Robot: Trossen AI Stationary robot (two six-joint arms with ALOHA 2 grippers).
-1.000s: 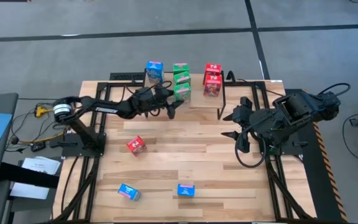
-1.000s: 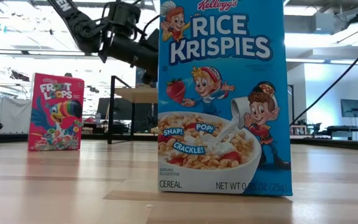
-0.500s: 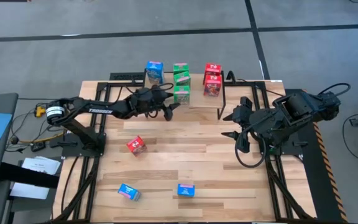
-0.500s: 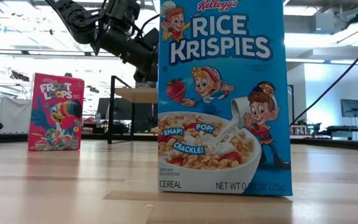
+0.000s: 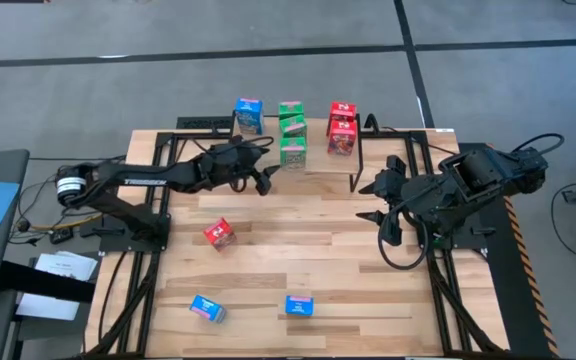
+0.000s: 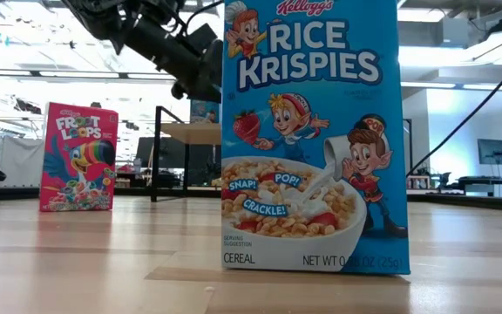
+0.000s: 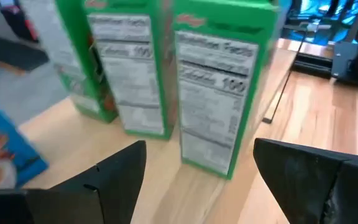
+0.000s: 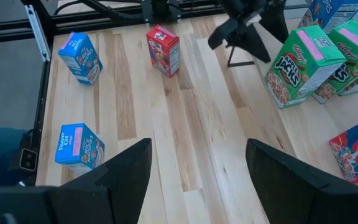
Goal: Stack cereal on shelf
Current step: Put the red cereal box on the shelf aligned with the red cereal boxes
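Desk [image 5: 298, 260]: slatted wood, fills centre of high view. Shelf [image 5: 318, 160] at desk's upper edge, carrying blue box [image 5: 248, 115], three green boxes [image 5: 291, 132], two red boxes [image 5: 341, 128].

Left arm reaches from left of frame toward shelf; left jaws [image 5: 264, 178] open, empty, just below-left of front green box, not touching. In left wrist view that green box [image 7: 219, 93] stands upright between the jaws, beyond their tips.

Right jaws [image 5: 386, 215] open, empty, at right of frame, well apart from boxes.

Loose on desk: red box [image 5: 218, 233] left of centre, two blue boxes [image 5: 207, 308], [image 5: 299, 305] at lower edge.
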